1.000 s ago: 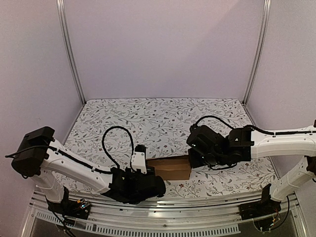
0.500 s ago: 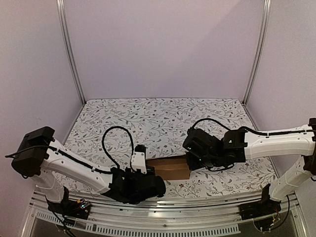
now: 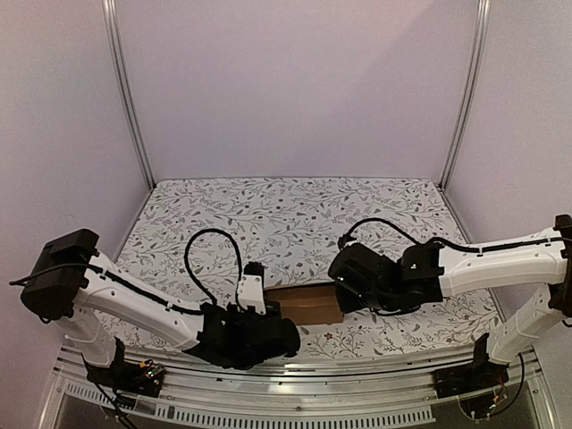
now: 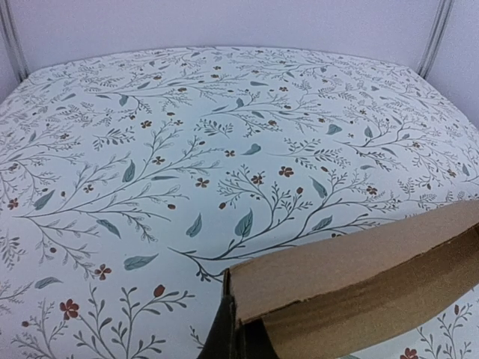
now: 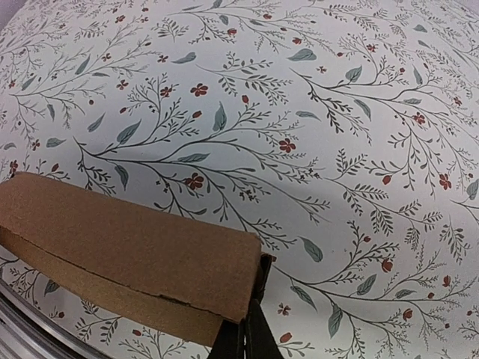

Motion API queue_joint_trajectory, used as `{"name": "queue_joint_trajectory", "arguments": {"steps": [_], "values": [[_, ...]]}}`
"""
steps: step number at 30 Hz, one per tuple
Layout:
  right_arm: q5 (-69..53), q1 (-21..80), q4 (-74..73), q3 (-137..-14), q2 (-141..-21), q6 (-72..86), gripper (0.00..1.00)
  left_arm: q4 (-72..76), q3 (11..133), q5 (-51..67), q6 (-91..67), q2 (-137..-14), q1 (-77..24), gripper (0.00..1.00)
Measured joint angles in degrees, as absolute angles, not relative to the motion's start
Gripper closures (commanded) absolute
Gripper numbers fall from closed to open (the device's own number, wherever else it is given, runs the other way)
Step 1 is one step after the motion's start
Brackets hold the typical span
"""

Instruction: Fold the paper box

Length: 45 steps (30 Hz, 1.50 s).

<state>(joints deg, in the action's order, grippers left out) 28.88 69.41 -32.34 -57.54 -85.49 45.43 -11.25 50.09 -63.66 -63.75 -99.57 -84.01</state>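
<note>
The paper box (image 3: 307, 304), plain brown cardboard, is seen held up over the flower-printed bench (image 3: 286, 210) near its front edge, between the two arms.

From the overhead camera only the box's middle stretch is shown. Its left end is covered by the black wrist of the left arm (image 3: 134, 299) and its right end by the black wrist of the right arm (image 3: 500, 259), so neither pair of fingers can be made out there.

The wrist cameras supply what is hidden from above. In the left wrist view the box (image 4: 359, 277) is shown open at its near end, with a hollow interior. The left fingers (image 4: 223, 340) are seen clenched on that end's edge, one dark pad outside and something dark just inside. Only slivers of the pads are caught at the bottom of the frame.

In the right wrist view the box (image 5: 127, 247) is presented as a flat, slim form with a layered, slightly ragged lower edge. The right fingers (image 5: 258, 325) are pressed together at its rounded corner, touching it. Whether cardboard is pinched between them cannot be told, since the contact is cut off by the frame's lower edge. The box's far end falls outside both wrist views.
</note>
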Motion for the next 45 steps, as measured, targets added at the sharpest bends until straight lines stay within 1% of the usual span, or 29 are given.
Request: {"name": "queue_joint_trajectory", "arguments": {"steps": [7,16,21,28,31,36,40,43,45], "values": [[31.9,72.9,-29.0,-53.3,-85.6,48.7,1.00,-11.4,50.1,-63.6,-64.0,-99.6,-84.0,1.00],[35.7,74.5,-27.5,-52.6,-86.4,52.3,1.00,-12.3,50.1,-62.6,-64.4,-98.9,-84.0,1.00],[36.4,74.6,-27.6,-52.8,-86.8,52.5,1.00,-14.5,50.3,-60.5,-64.2,-97.9,-84.0,0.83],[38.7,74.5,-30.2,-55.6,-89.4,52.3,1.00,-19.4,50.8,-57.3,-63.2,-95.8,-84.0,0.57],[39.2,74.2,-31.1,-56.4,-90.1,52.1,1.00,-20.8,50.4,-55.0,-62.0,-94.2,-84.0,0.48],[39.2,73.8,-31.7,-57.1,-90.6,51.3,1.00,-22.1,49.0,-46.8,-58.0,-88.9,-84.0,0.42],[38.9,73.8,-31.6,-57.8,-90.9,50.7,1.00,-23.6,48.1,-38.1,-53.5,-83.6,-84.0,0.42],[38.8,73.8,-31.6,-57.8,-91.0,50.6,1.00,-24.9,48.1,-32.4,-49.7,-79.6,-83.8,0.49],[38.8,73.8,-31.7,-57.9,-91.0,50.5,1.00,-25.1,48.2,-29.6,-48.0,-77.7,-83.4,0.52]]}}
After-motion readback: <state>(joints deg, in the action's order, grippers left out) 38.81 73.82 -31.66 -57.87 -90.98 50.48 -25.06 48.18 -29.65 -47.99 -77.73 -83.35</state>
